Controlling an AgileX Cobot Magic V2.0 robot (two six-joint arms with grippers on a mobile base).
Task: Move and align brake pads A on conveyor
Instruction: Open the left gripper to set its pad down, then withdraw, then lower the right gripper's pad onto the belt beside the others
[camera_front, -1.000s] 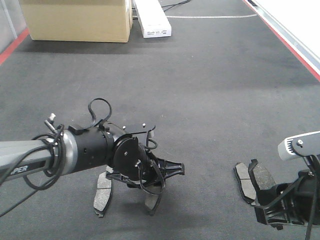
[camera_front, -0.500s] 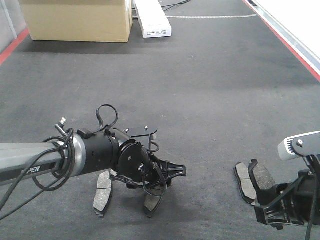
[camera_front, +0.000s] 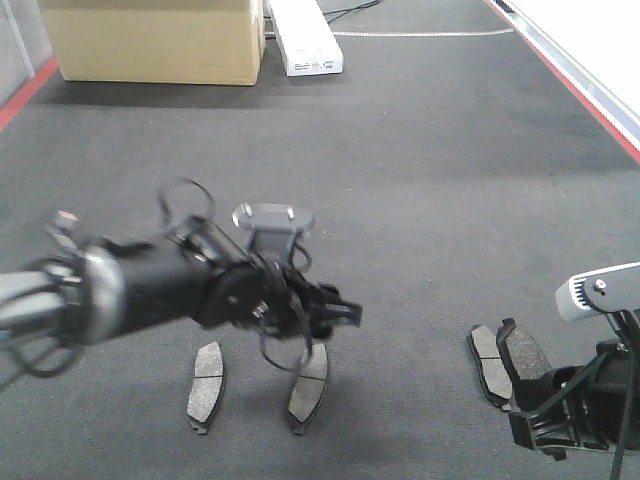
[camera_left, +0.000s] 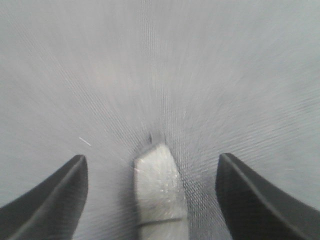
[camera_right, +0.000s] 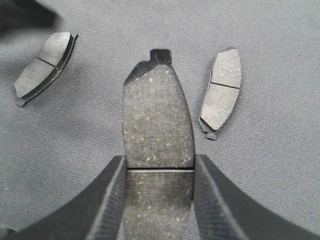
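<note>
Surface: your conveyor (camera_front: 420, 170) filled the front view, dark felt with a red strip along the right edge.
Background: you had a cardboard box (camera_front: 155, 40) at upper left and a white box (camera_front: 305, 40) just beside it.
Left gripper (camera_front: 325, 315): blurred at centre-left, jaws spread wide and empty; in your left wrist view a pad lay between the fingers, touching neither.
Left pads: pad one (camera_front: 207, 372) and pad two (camera_front: 309, 376) lay side by side, apart, at lower centre-left.
Right gripper (camera_right: 159, 172): its jaws were clamped on the sides of pad three (camera_right: 157, 120) at lower right.
Pad four (camera_front: 486, 350): you can see it just left of the gripped pad, on the belt.
</note>
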